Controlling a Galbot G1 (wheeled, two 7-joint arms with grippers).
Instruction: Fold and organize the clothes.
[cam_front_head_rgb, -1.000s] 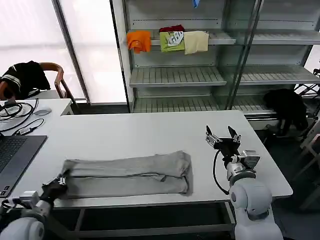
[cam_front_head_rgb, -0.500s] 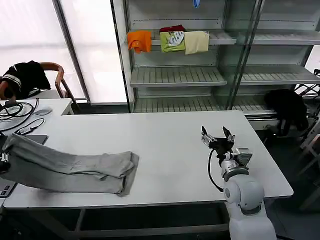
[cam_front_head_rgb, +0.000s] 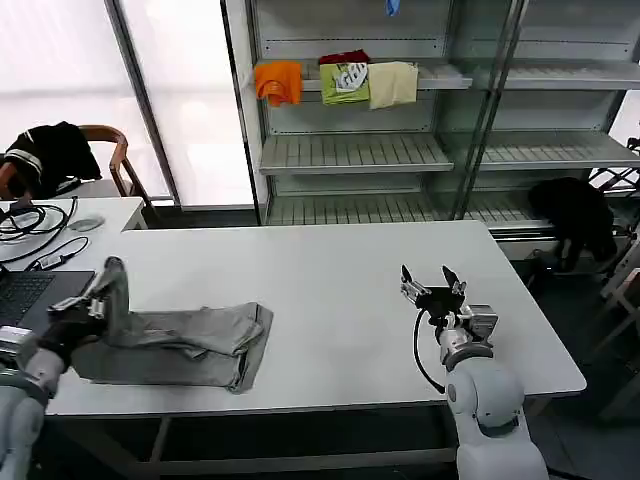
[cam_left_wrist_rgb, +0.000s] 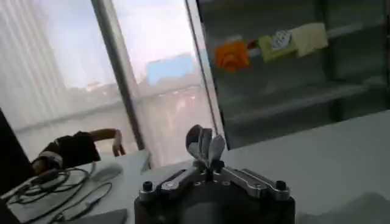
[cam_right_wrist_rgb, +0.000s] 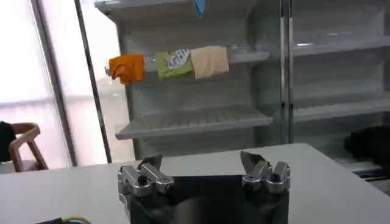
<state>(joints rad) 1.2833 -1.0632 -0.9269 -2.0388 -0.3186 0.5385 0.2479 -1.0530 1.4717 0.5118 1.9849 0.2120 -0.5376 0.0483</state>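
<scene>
A light grey shirt, folded into a long strip, lies on the left half of the white table. Its left end is pulled up off the table into a peak. My left gripper is shut on that raised end, near the table's left front corner. In the left wrist view the grey fabric sticks up from between the closed fingers of the left gripper. My right gripper hovers open over the right part of the table, well away from the shirt. Nothing sits between the spread fingers of the right gripper.
A laptop and cables lie at the table's left end. Behind stands a shelf unit with orange, green and cream folded garments. Black garments hang on a chair and at far right.
My left gripper dragged the shirt leftward along the table, then lifted its end and brought it back inward. The right gripper drifted slightly left, staying open.
</scene>
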